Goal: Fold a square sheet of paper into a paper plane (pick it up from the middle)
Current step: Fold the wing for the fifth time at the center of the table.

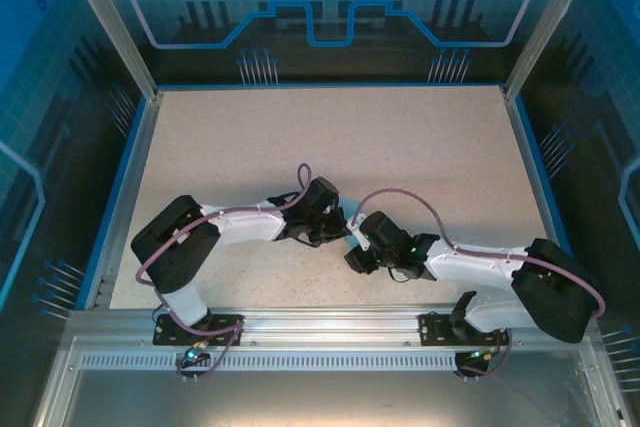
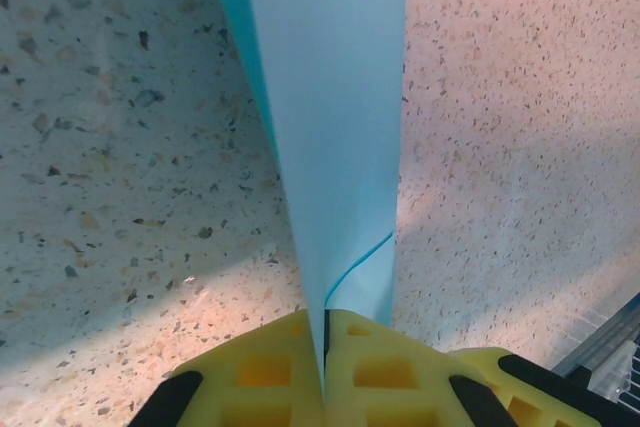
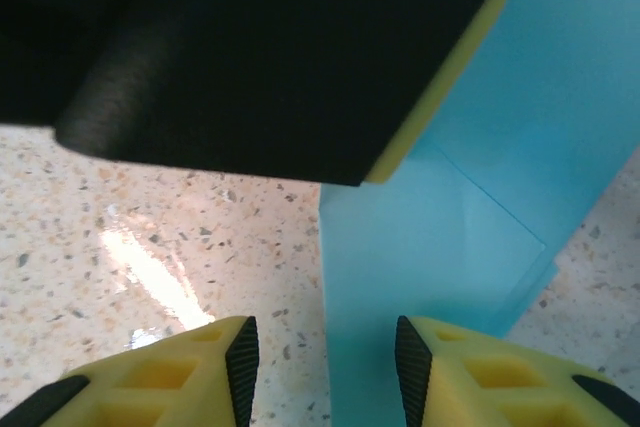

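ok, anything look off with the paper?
Only minor: just above the shut left gripper, one layer's edge of the folded paper bows in a curve instead of lying flush. No tear visible. The right gripper stands open with the paper between its fingers.

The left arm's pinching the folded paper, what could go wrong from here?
The left end effector pinches the folded blue paper at its narrow end, so a tug could slip or tear it. The right end effector stands open around the paper's edge; closing there might add a stray crease.
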Tool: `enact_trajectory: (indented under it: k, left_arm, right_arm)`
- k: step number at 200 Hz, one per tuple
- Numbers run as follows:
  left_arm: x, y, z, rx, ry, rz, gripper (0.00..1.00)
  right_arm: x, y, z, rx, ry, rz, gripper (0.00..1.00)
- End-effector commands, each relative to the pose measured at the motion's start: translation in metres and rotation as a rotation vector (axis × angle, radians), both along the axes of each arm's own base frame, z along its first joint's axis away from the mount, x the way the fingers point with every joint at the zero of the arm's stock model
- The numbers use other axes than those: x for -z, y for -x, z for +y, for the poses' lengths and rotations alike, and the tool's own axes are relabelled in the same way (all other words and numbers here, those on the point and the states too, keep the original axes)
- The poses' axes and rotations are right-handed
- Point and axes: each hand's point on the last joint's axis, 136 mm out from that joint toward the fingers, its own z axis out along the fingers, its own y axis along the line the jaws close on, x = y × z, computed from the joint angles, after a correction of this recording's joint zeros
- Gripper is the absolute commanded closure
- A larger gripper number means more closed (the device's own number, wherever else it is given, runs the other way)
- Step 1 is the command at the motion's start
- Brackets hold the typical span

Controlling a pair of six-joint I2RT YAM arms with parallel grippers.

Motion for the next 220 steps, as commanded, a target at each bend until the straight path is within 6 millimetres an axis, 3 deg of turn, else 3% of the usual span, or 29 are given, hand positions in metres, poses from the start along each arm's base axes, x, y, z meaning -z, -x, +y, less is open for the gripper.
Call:
enact_trajectory:
  k: [1,125,220]
  left_arm:
    - [-0.001,0.000,-0.003,0.023,0.004,0.018,0.93]
    - [-0.003,0.002,-0.005,0.029,0.023,0.023,0.92]
    - [-0.011,-0.001,-0.007,0.025,0.034,0.010,0.87]
  right_arm:
    - [-0.011,-0.013,0.004,0.010,0.036,-0.101,0.58]
    - [-0.006,-0.021,0.008,-0.018,0.111,-0.164,0.61]
    - [-0.007,-0.018,0.002,-0.007,0.113,-0.173,0.77]
